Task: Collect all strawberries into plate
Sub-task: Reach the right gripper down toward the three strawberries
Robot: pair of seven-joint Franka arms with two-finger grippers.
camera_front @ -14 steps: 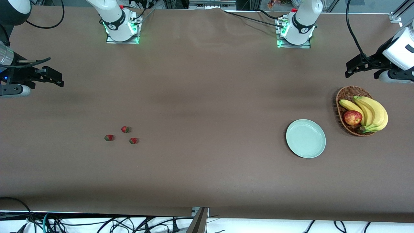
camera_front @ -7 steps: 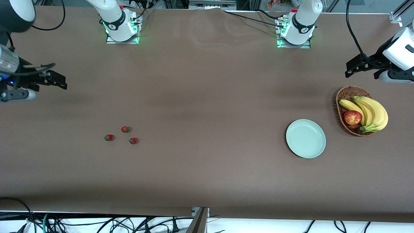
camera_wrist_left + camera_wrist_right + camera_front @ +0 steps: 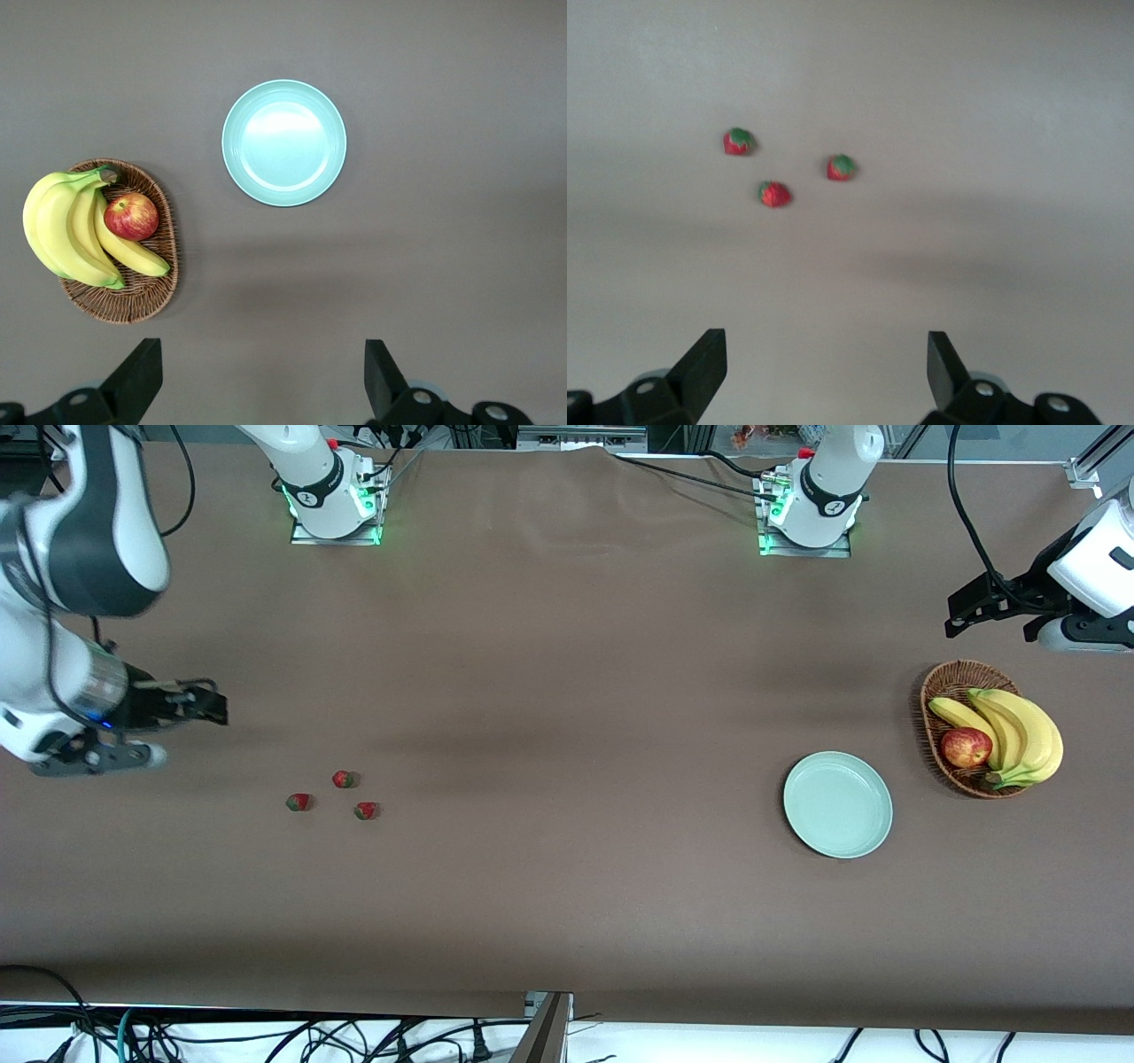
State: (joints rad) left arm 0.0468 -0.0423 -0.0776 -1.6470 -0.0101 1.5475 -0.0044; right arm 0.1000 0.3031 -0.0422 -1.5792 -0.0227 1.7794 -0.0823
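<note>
Brown cloth covers the surface (image 3: pixel 567 691). Nearest me lie the plate (image 3: pixel 837 804), bare, and 3 strawberries (image 3: pixel 366 810) clustered toward the right arm's end. I judge them light, soft, bruisable: pinch the red flanks. Caps point differing ways. My right gripper (image 3: pixel 208 707) hovers near them, jaws open; my left gripper (image 3: pixel 970 613) waits past the basket (image 3: pixel 941 691), jaws open.

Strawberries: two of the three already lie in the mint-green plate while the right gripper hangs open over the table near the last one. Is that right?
No. The front view shows all three strawberries on the table; the plate holds none. The right gripper does hang open near them.
</note>
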